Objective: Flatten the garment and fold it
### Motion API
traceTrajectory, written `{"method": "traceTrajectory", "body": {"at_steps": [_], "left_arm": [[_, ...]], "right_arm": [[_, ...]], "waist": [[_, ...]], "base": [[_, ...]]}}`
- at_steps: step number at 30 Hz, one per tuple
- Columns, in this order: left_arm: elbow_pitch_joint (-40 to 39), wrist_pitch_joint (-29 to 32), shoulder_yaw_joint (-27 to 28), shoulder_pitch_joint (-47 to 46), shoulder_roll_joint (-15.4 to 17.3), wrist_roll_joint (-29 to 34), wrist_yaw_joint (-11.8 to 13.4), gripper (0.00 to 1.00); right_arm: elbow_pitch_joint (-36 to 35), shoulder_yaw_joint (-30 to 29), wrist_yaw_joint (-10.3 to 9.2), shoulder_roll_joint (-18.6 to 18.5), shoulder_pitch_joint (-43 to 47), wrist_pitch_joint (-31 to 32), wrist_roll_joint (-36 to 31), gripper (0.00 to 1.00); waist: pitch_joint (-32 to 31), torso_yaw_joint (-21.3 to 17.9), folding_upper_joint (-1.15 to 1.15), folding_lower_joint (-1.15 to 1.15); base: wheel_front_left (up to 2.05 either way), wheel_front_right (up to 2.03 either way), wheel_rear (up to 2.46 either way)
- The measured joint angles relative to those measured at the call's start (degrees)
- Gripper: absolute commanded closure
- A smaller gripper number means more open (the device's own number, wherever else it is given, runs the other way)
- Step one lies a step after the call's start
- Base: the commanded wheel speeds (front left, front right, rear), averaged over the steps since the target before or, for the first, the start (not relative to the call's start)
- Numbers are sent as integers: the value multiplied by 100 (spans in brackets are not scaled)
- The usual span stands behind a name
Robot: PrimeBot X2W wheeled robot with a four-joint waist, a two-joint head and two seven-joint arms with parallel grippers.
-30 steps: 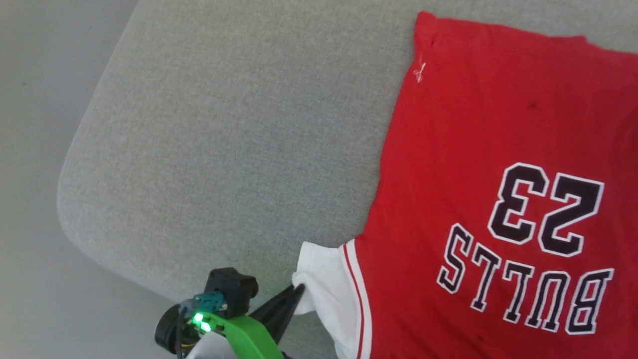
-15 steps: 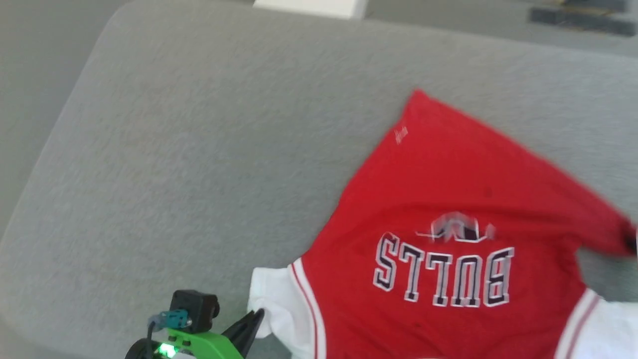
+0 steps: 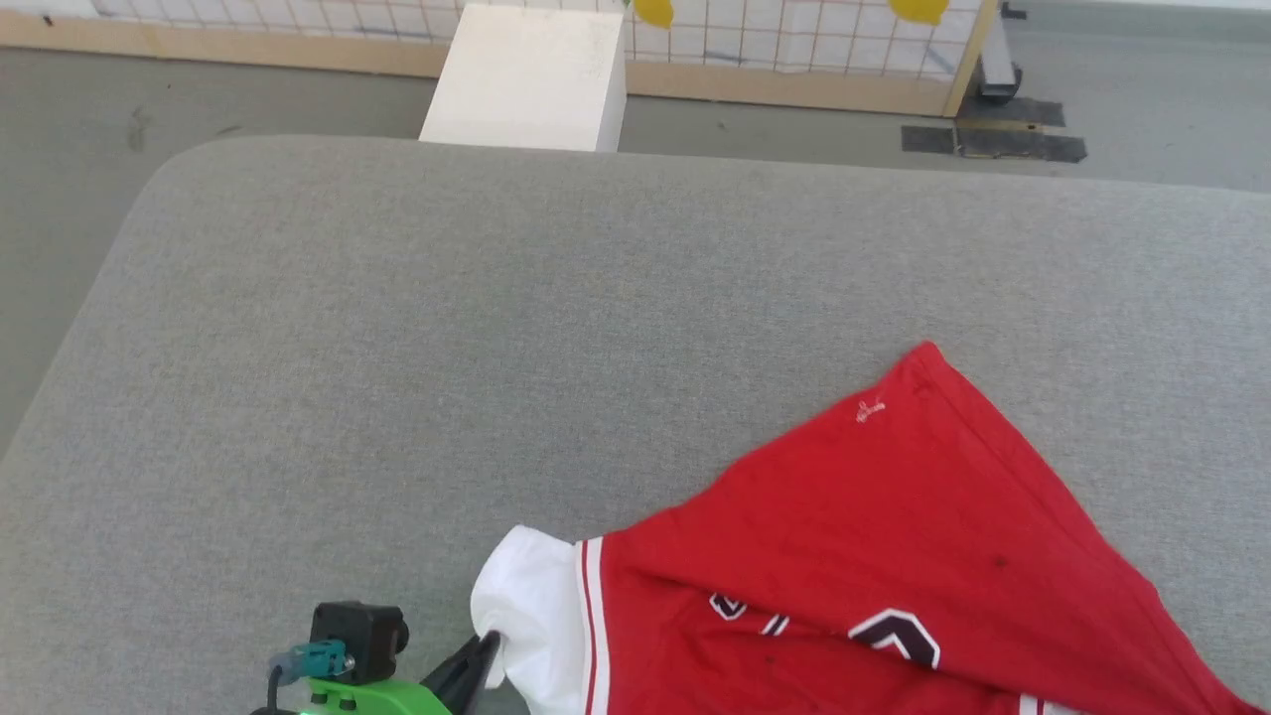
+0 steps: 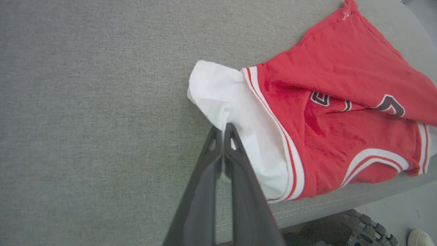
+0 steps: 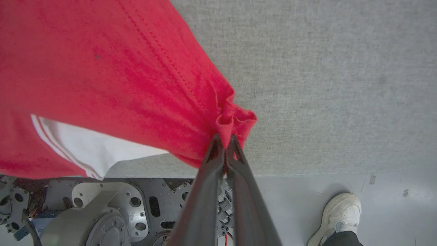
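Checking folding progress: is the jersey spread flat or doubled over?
Doubled over, not flat: a red layer of the garment lies across the number print, hiding most of it.

The garment (image 3: 874, 536) lay on the near right part of the table (image 3: 397, 348), the left gripper (image 3: 489, 645) at its left edge, and a box (image 3: 526, 79) stood behind the table's far edge.

Before me spreads a wide pad (image 3: 397, 298) covered in grey woven fabric, its corners rounded and a stitched seam running along its near edge. Around it lies a smooth grey floor (image 3: 60, 119). Beyond the far edge a white box (image 3: 526, 74) stands in front of a white grid panel (image 3: 794, 45) with a pale wooden frame. Dark patches (image 3: 993, 144) mark the floor further to my right. A person's white shoe (image 5: 339, 213) rests on the floor near my side of the pad.
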Motion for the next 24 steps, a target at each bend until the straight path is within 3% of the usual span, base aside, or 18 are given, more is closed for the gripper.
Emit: {"method": "traceTrajectory", "body": {"at_steps": [1,2,3,4,8,15,24], "left_arm": [[2,0,-9,-2,-13,0,0,100],[2,0,-21,-3,-25,0,0,100],[2,0,-45,-9,-40,0,0,100],[2,0,-70,-16,-52,0,-1,100],[-9,8,-123,-54,-51,1,-5,100],[-222,66,-253,-211,-52,92,-7,100],[-428,100,-499,-552,-246,249,-10,100]], "right_arm": [[-15,-8,0,11,62,-1,-48,100],[-20,-16,0,20,73,-12,-69,92],[-38,-18,0,25,69,-73,-88,32],[-45,-7,0,11,53,-124,-107,0],[-168,254,-1,-257,-224,-363,-56,0],[-182,1198,-1,-717,-1667,-721,234,0],[1178,2490,-1,-861,-3455,-768,220,0]], "waist": [[-10,-12,0,0],[-10,-10,0,0],[-4,-1,0,0],[4,16,0,0],[42,109,0,0],[178,339,0,0],[554,760,0,0]], "base": [[0,0,0],[0,0,0],[0,0,0],[0,0,0],[0,0,0],[0,0,0],[0,0,0]]}}
